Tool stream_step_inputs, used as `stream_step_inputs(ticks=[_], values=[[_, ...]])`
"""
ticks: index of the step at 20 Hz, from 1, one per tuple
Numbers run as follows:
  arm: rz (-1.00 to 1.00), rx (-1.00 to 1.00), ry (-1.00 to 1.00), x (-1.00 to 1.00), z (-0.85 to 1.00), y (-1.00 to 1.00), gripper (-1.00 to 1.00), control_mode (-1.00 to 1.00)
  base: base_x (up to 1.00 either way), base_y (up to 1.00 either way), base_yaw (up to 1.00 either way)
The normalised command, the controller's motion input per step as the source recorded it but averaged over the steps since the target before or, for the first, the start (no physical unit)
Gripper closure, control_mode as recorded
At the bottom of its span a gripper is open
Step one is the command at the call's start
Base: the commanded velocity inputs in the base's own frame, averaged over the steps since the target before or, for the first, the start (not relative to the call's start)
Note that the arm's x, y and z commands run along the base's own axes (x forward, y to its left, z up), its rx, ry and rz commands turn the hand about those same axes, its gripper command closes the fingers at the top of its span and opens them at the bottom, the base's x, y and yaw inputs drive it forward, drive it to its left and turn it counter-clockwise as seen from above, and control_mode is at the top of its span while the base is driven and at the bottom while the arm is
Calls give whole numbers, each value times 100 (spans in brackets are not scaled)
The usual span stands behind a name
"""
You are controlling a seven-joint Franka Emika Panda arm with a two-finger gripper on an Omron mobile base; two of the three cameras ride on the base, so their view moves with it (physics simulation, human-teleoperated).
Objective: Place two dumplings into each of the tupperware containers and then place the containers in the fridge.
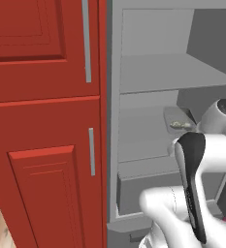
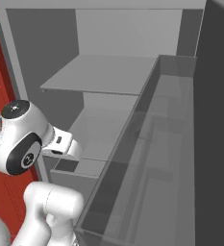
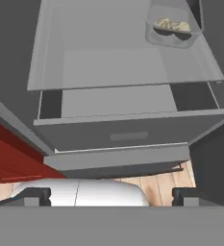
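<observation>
The robot is working through the putting-away part of the task: one tupperware container (image 3: 173,30) is sitting on a fridge shelf (image 3: 108,62), at the shelf's far right in the hand view, with dumplings (image 3: 171,24) lying inside it. In the left base view the same container (image 1: 178,121) is showing on the middle shelf, just beyond the arm. I am counting one container in the fridge (image 1: 148,68); the tan lumps in it are looking like two, though they are too small and close together to separate surely. The gripper (image 3: 111,194) is standing wide open with nothing between its fingertips, hanging in front of the fridge and higher than the shelf, above the partly pulled-out drawer (image 3: 128,127). Judging from this, the second container is not yet stored, so the next move is calling for backing away from the fridge and fetching it.
</observation>
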Motion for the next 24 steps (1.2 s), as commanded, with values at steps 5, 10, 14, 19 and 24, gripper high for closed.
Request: stream_step_inputs(ticks=[5,10,14,19,24], values=[[0,-8,0,0,0,42,-100,-100,0,0,0],[0,0,2,-3,0,0,-100,100,-7,-1,0],[0,0,0,0,0,0,-100,100,-85,-4,-13],[0,0,0,0,0,0,-100,100,-100,51,-20],[0,0,0,0,0,0,-100,100,-96,100,-39]])
